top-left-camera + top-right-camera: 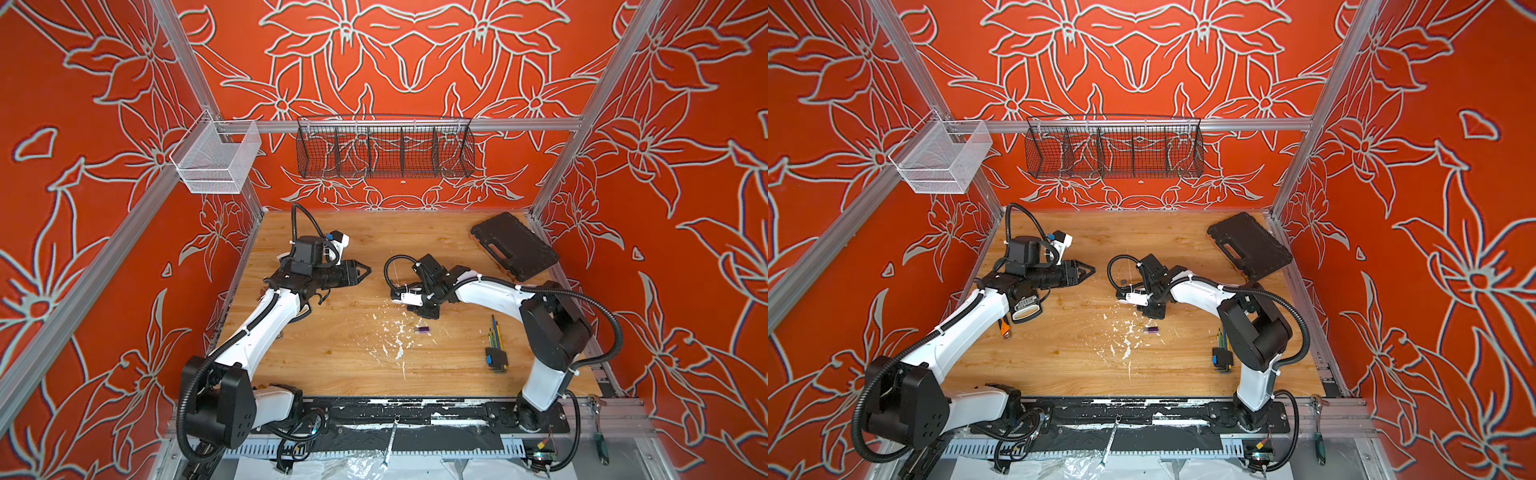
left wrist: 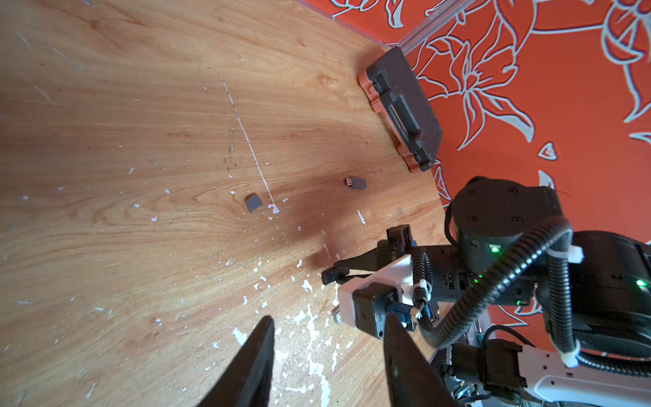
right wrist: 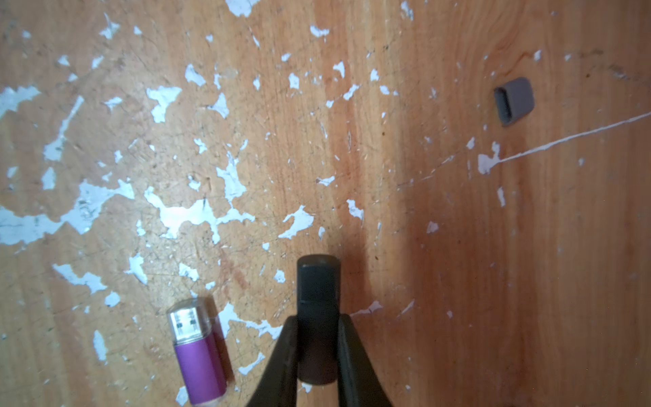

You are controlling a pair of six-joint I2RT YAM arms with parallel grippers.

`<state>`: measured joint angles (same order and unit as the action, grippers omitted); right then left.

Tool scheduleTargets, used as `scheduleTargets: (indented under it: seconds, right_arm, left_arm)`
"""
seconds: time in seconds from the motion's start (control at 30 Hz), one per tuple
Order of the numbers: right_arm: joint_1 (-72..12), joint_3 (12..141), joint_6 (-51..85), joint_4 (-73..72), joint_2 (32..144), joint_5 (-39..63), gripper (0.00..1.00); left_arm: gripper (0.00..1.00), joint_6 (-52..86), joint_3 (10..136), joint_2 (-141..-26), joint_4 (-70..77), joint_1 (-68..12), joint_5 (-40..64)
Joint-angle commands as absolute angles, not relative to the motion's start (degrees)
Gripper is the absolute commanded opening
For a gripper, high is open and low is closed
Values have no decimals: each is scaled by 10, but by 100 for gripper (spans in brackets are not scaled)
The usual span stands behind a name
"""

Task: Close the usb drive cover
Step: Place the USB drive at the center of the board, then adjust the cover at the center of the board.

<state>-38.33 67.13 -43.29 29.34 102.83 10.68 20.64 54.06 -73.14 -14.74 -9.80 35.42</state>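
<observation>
My right gripper point(image 3: 318, 327) is shut on a black usb drive point(image 3: 318, 285), which sticks out past the fingertips just above the table. A seam runs across its body, and its far end is blunt with no metal plug showing. The same gripper point(image 2: 329, 276) appears in the left wrist view and, pointing down at mid-table, in both top views point(image 1: 428, 312) point(image 1: 1154, 313). My left gripper point(image 2: 329, 322) is open and empty, hovering to the left point(image 1: 368, 270). A purple usb drive point(image 3: 199, 356) with a clear cap lies beside the right fingers.
A loose grey cap point(image 2: 253, 202) point(image 3: 514, 100) and a grey drive with a bare plug point(image 2: 355, 183) lie on the wood. A black tool case point(image 1: 515, 247) sits at the back right. A hex key set point(image 1: 496, 345) lies at the right front. Wire baskets point(image 1: 384, 151) hang on the back rail.
</observation>
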Motion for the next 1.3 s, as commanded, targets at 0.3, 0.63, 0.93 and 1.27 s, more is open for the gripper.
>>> scheduleTargets:
  seconds: [0.3,0.63,0.93,1.27]
  right_arm:
    - [-386,708,-368,315,1036,90,32]
    - [-387,765,-246,316,1030,47,46]
    - [-391,948,79,382,1146,39,40]
    - [-423,1046,204,412,1249,-35,42]
  left_arm:
    - [48,189,525,-709,-168,-97,329]
    - [48,175,523,-686,-191,-95,300]
    - [47,176,526,-670,-199,-77,278]
    - [48,175,524,-675,-201,-66,280]
